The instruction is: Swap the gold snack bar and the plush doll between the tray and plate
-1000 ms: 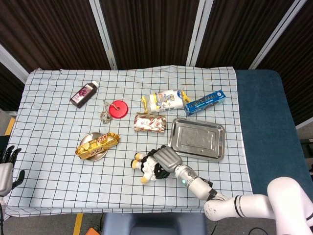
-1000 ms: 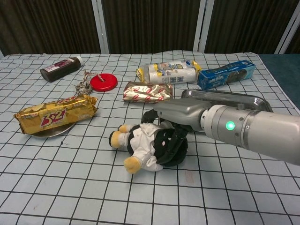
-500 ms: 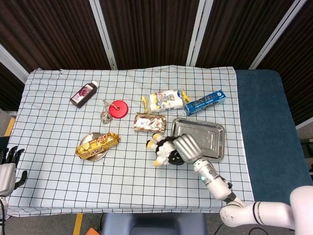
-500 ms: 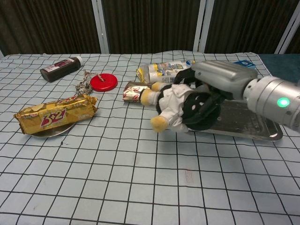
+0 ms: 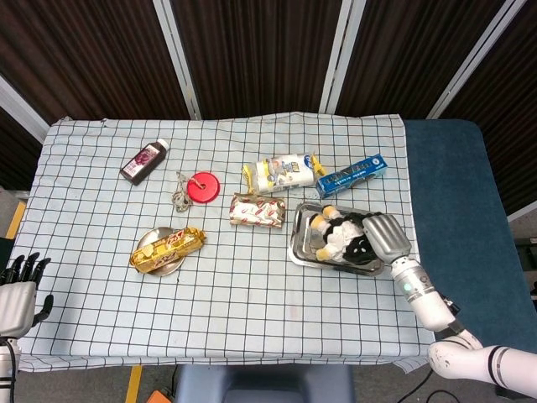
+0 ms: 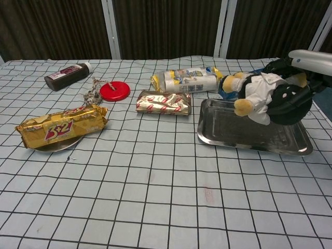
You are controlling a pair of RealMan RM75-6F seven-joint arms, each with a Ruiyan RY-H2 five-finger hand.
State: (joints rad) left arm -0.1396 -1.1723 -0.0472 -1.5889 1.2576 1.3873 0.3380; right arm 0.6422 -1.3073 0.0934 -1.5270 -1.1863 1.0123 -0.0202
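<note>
The right hand (image 6: pixel 303 78), fingers wrapped around the black-and-white plush doll (image 6: pixel 262 93), hovers above the shiny metal tray (image 6: pixel 218 132); best lower it gently, then release.

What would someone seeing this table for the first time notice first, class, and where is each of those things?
The right robot hand grips the plush doll above the tray, at the table's right. To the left, the gold snack bar lies across the plate, bright against the checked cloth. A red disc sits further back.
</note>
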